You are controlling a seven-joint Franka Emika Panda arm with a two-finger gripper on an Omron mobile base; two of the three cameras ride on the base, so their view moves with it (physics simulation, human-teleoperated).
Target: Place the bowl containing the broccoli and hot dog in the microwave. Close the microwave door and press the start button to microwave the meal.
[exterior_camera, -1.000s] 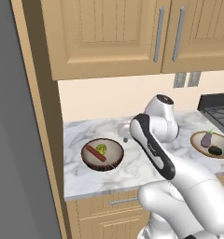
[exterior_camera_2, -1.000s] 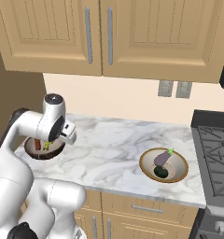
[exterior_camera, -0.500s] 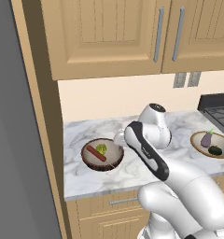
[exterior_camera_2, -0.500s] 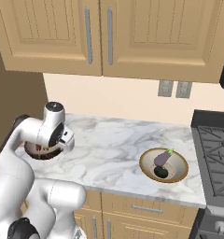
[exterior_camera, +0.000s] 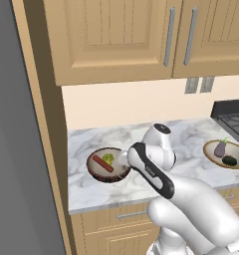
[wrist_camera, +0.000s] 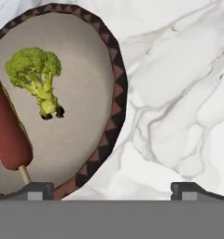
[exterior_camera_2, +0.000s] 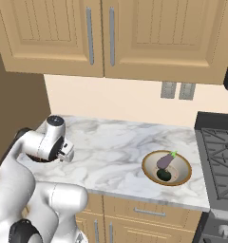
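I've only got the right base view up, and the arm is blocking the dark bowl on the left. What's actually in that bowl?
Observer: The bowl holds a broccoli floret and a hot dog, lying apart.
Operator: Is the tool holding it?
Observer: No. In the hand view, the tool is open, one fingertip over the bowl's rim, the other over bare counter.
Operator: Anything left of the bowl?
Observer: The left base view shows a tall wooden panel ending the counter.

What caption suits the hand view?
Open end effector above the bowl rim, broccoli and hot dog inside.
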